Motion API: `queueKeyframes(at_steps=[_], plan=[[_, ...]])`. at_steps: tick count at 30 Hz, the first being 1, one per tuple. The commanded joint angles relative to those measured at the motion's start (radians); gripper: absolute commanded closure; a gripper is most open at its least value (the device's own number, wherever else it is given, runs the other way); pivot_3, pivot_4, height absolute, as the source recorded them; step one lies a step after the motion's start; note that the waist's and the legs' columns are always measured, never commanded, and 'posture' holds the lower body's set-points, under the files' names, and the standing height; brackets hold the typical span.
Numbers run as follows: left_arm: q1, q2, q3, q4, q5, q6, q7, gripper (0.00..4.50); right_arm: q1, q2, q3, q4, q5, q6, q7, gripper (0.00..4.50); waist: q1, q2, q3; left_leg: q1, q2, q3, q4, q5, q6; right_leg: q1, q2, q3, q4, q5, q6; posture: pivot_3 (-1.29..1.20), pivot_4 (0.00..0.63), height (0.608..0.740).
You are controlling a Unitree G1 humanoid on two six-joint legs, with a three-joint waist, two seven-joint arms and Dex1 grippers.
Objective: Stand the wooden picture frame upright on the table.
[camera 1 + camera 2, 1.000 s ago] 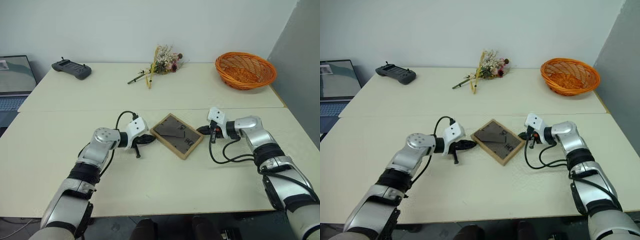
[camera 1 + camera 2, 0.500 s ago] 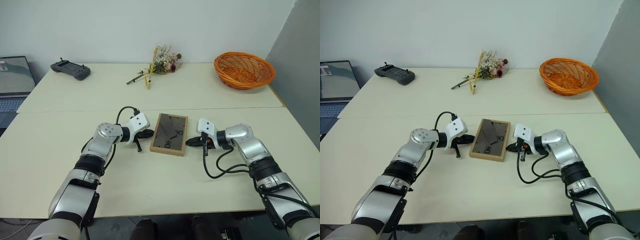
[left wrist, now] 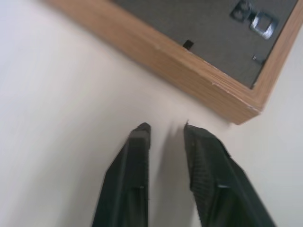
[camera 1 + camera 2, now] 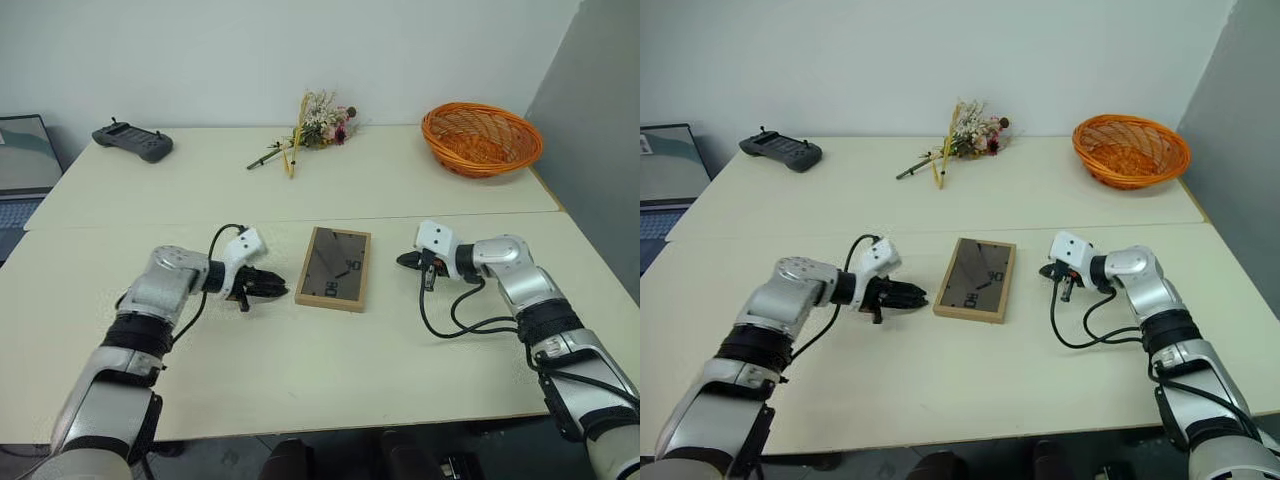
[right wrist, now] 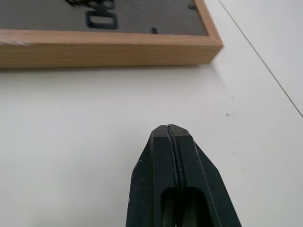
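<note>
On table [image 4: 330, 385], near seam between halves, you see wooden picture frame [image 4: 333, 268] lying flat, dark back up, not standing. Behind it, far half carries orange basket [image 4: 481, 139] at right corner, dried flowers [image 4: 313, 122] mid-back, dark controller [image 4: 131, 140] at left. You have left gripper [image 4: 276, 287] just beside frame's left edge, not touching, fingers slightly parted, empty. You have right gripper [image 4: 404, 260] near frame's right edge, apart from it, fingers pressed together, empty.
</note>
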Motion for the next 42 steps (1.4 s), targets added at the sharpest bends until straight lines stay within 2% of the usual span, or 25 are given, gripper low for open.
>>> queueKeyframes(at_steps=[1,4,5,6,11,18,23,27,30,37,42], plan=[[-0.132,0.001,0.048,0.139,-0.098,0.29,-0.077,2.24,-0.044,0.023,-0.007,0.022,-0.013,-0.053,-0.038,4.5,-0.002,0.0,0.0,-0.001,0.0,0.0,0.0,0.0,0.0,0.0,0.0,-0.001,0.0,0.0,0.0,0.0,0.15,0.74],[-0.21,-0.013,0.043,0.254,-0.118,0.392,-0.108,1.5,-0.036,0.053,-0.001,0.01,-0.013,-0.048,-0.051,4.5,-0.002,0.0,0.0,0.0,0.0,0.0,0.001,0.001,-0.001,0.0,0.001,-0.001,0.0,0.0,0.0,0.0,0.15,0.74],[-0.222,-0.014,0.035,0.272,-0.118,0.402,-0.121,1.4,-0.031,0.061,0.001,0.002,-0.013,-0.044,-0.053,4.5,-0.002,0.0,0.0,-0.001,0.0,0.0,0.001,0.001,-0.002,0.0,0.001,-0.001,-0.001,0.0,0.0,0.0,0.15,0.74],[-0.233,-0.017,0.024,0.298,-0.114,0.412,-0.135,1.04,-0.021,0.071,0.003,-0.014,-0.011,-0.034,-0.054,4.5,-0.002,0.0,0.0,0.0,-0.001,0.0,0.001,0.002,-0.003,0.0,0.001,0.0,-0.001,0.0,0.0,0.0,0.15,0.74],[-0.246,-0.054,-0.014,0.4,-0.069,0.364,-0.154,0.03,0.011,0.102,0.017,-0.065,-0.012,0.004,-0.068,4.5,-0.002,0.0,0.0,-0.001,0.0,0.0,0.001,0.002,-0.004,0.0,0.0,0.001,-0.001,0.0,0.0,0.0,0.15,0.74],[-0.267,-0.162,0.017,0.518,-0.045,0.308,-0.092,0.03,0.035,0.167,0.037,-0.104,-0.015,0.051,-0.087,4.5,0.008,0.0,-0.001,0.0,-0.002,0.0,0.001,0.002,-0.004,0.001,-0.002,0.0,0.0,0.0,0.0,0.0,0.15,0.74],[-0.258,-0.206,0.003,0.437,-0.063,0.363,-0.141,0.03,0.021,0.214,0.037,-0.099,-0.013,0.073,-0.118,4.5,0.007,0.0,-0.001,0.0,-0.002,-0.001,0.001,0.002,-0.004,0.001,-0.002,0.0,0.001,0.0,0.0,0.0,0.15,0.74],[-0.215,-0.198,0.012,0.309,-0.102,0.422,-0.162,0.03,0.026,0.213,0.025,-0.102,-0.011,0.083,-0.13,4.5,0.005,0.0,-0.001,0.0,-0.002,0.0,0.001,0.002,-0.004,0.001,-0.002,0.0,0.0,0.0,0.0,0.0,0.15,0.74],[-0.195,-0.185,0.057,0.277,-0.123,0.442,-0.118,0.48,0.048,0.193,0.014,-0.113,-0.007,0.094,-0.132,4.5,0.001,0.0,-0.001,-0.001,-0.002,0.0,0.001,0.002,-0.004,0.0,-0.002,0.001,0.0,0.0,0.0,0.0,0.15,0.74],[-0.149,-0.137,0.11,0.216,-0.163,0.465,-0.062,1.97,0.102,0.157,-0.011,-0.16,0.008,0.12,-0.15,4.5,0.0,0.0,-0.001,0.0,-0.001,-0.001,0.001,0.002,-0.004,0.0,-0.002,0.001,0.001,0.0,0.0,0.0,0.15,0.74],[-0.11,-0.131,0.114,0.118,-0.163,0.404,-0.011,2.95,0.089,0.137,-0.056,-0.188,0.038,0.154,-0.165,4.5,0.001,0.0,-0.001,0.0,-0.001,-0.001,0.001,0.002,-0.004,0.0,-0.002,0.001,0.001,0.0,0.0,0.0,0.15,0.74]])
